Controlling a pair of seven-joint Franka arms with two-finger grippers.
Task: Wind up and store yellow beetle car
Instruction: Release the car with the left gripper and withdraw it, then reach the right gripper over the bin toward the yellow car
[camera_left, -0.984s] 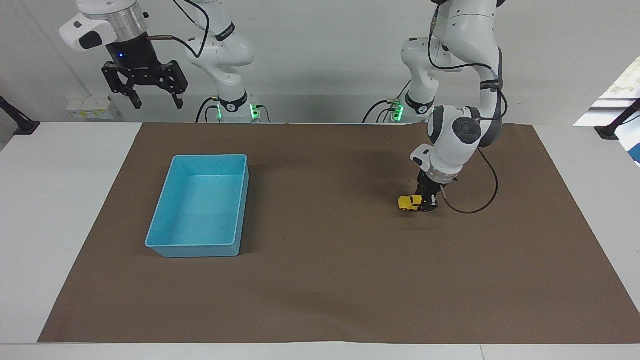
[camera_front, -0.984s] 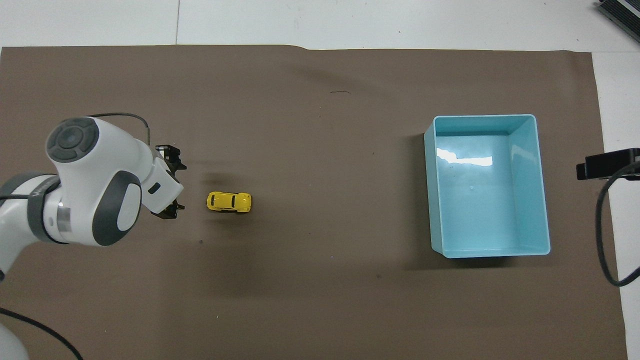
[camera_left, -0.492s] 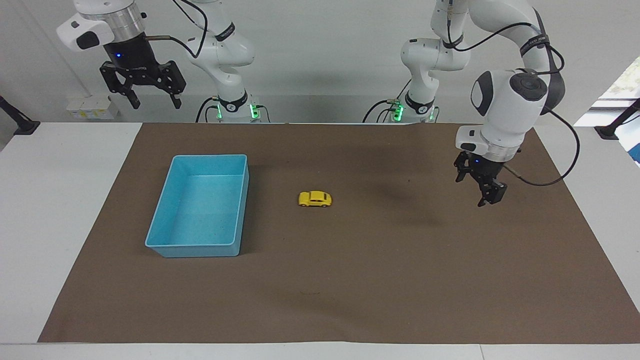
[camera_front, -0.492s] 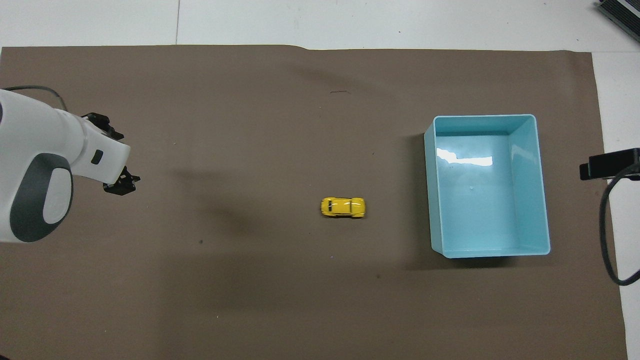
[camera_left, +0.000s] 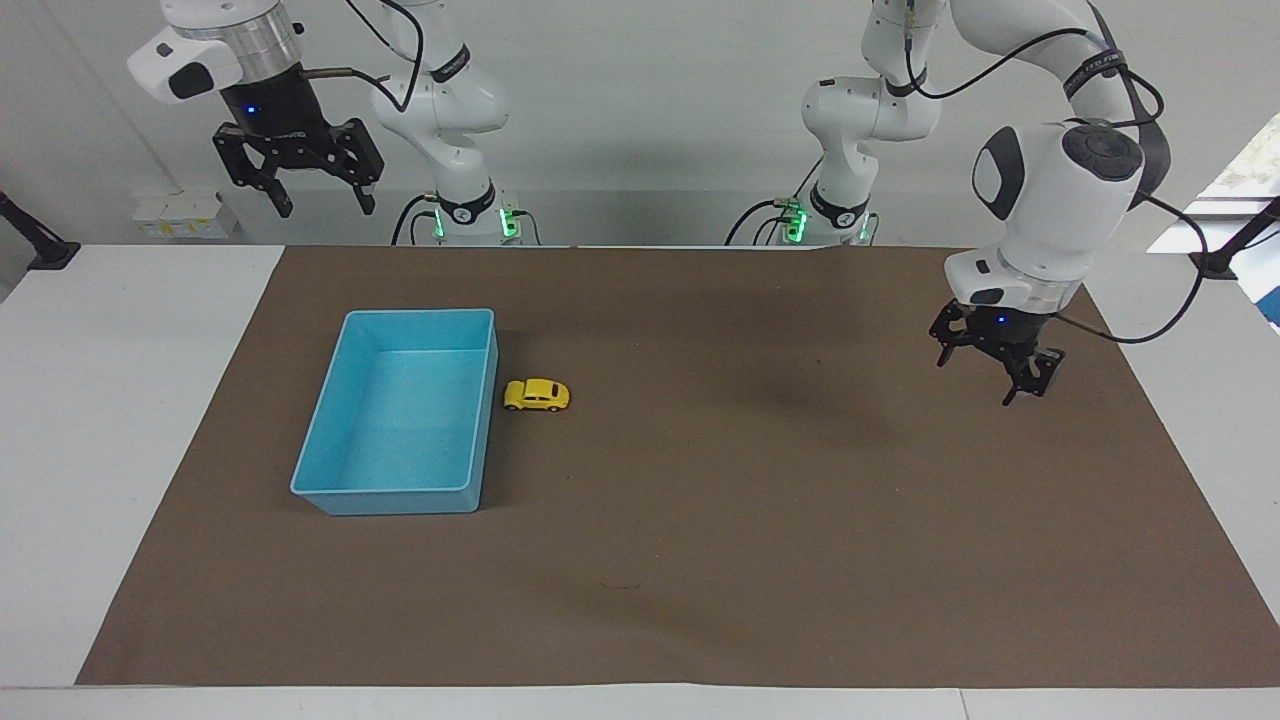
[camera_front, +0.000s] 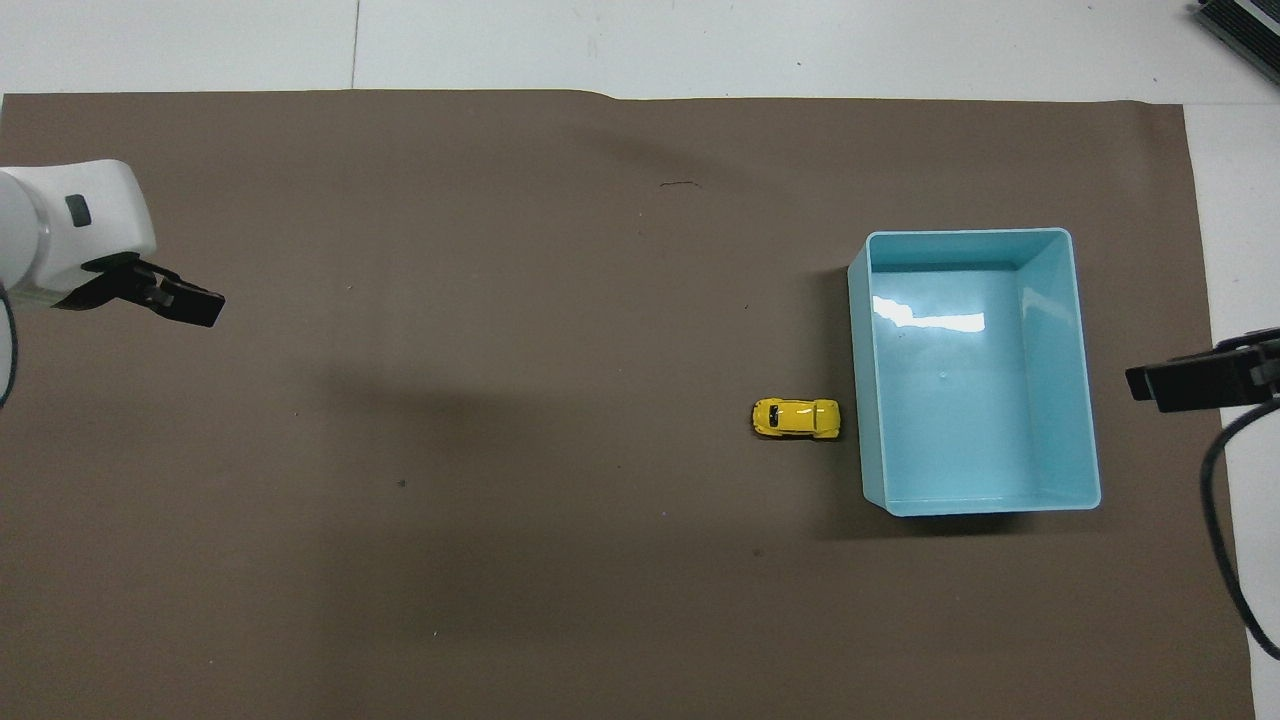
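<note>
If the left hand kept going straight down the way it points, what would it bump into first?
Probably just the brown mat. The left hand hangs open, pointing down over bare mat, well apart from the yellow beetle car beside the blue bin.

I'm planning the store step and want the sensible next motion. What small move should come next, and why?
Probably the right gripper should come down over the yellow beetle car. The car sits on the brown mat beside the light blue bin, outside it. That gripper hangs open nearest the bin's end; the left gripper, also open, is over the mat's other end.

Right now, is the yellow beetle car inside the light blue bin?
No, the yellow beetle car sits on the mat beside the bin.
</note>
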